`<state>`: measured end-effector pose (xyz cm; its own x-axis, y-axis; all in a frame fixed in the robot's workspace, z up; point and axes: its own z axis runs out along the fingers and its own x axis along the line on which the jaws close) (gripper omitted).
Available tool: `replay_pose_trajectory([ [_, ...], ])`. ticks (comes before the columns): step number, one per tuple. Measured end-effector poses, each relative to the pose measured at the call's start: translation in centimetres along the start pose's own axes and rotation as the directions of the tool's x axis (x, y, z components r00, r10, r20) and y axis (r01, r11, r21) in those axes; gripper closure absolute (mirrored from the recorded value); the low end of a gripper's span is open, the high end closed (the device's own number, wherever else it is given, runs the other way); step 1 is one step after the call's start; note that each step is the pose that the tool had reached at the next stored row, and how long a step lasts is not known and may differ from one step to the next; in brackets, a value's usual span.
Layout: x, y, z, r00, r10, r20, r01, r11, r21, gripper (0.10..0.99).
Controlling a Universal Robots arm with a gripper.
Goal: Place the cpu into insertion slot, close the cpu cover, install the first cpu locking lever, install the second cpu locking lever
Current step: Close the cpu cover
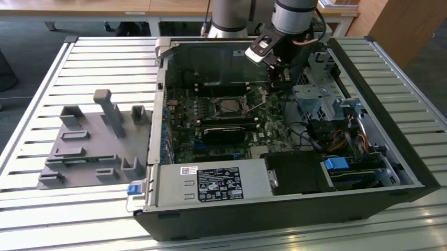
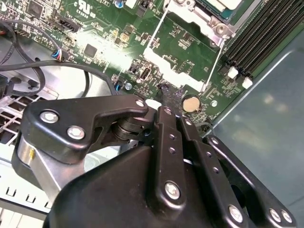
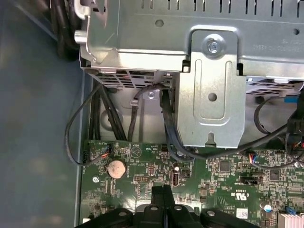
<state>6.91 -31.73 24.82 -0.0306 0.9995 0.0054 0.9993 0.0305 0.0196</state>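
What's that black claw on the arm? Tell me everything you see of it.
The gripper is matte black, built of linked bars bolted with silver screws. It hangs from the arm inside the open computer case, pointing down at the green board near a round coin battery. Its two fingers are pressed together; nothing shows between them.

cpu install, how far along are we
Done: the flat silver-grey cpu appears seated in the square dark insertion slot. In hand: the black claw, shut and empty, sits by the free edge of the thin silver windowed cpu cover, which looks raised. Left: closing it and both locking levers, which I cannot pick out.
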Motion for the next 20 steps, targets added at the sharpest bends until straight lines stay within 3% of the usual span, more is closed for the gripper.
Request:
replay_pose_trajectory([
  [10,-0.01,0.38,0.91,1.0,0.0,-0.0002,0.0,1.0,0.009,0.98],
  [20,-0.01,0.26,0.97,1.0,0.0,-0.0003,0.0,0.9999,0.01,0.98],
])
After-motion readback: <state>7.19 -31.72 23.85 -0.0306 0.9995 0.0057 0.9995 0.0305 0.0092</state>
